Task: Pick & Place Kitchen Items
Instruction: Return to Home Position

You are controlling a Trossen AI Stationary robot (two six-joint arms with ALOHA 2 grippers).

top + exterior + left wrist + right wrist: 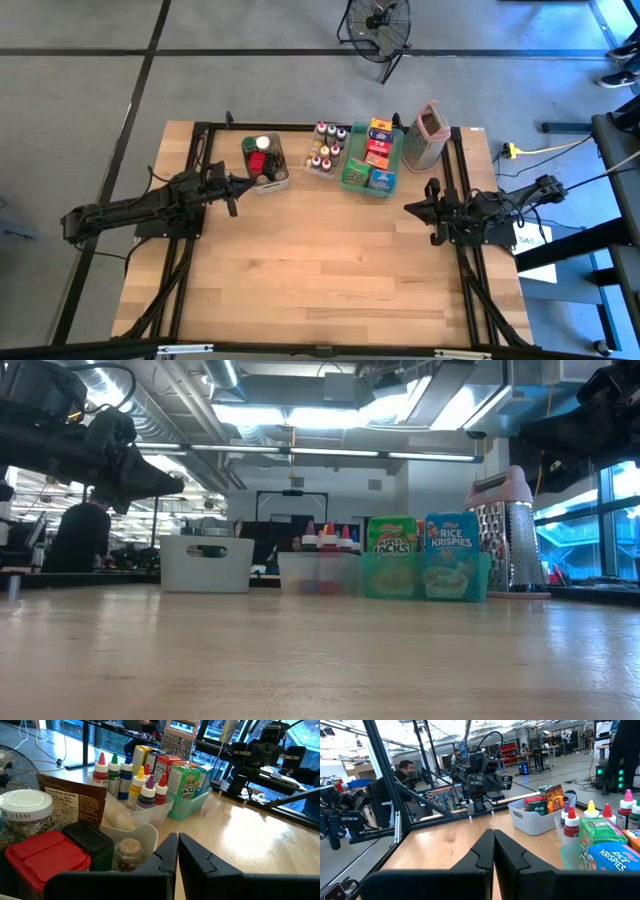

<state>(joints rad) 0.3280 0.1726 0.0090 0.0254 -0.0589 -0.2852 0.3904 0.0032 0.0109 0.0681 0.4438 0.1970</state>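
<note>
The kitchen items sit at the table's far side. A white bin (266,160) holds jars, a red-lidded box (47,857) and a brown packet. A clear bin (327,148) holds small bottles with coloured caps (132,777). A green tray (372,160) holds small food boxes (422,550). My left gripper (237,191) is shut and empty, in the air just on the near-left side of the white bin (135,832). My right gripper (408,207) is shut and empty, on the near-right side of the green tray (572,855).
A tall pinkish box grater (428,135) stands to the right of the green tray at the far edge. The black frame rails (455,170) run along the table's left and right sides. The wooden tabletop (320,260) lies bare between and on the near side of the arms.
</note>
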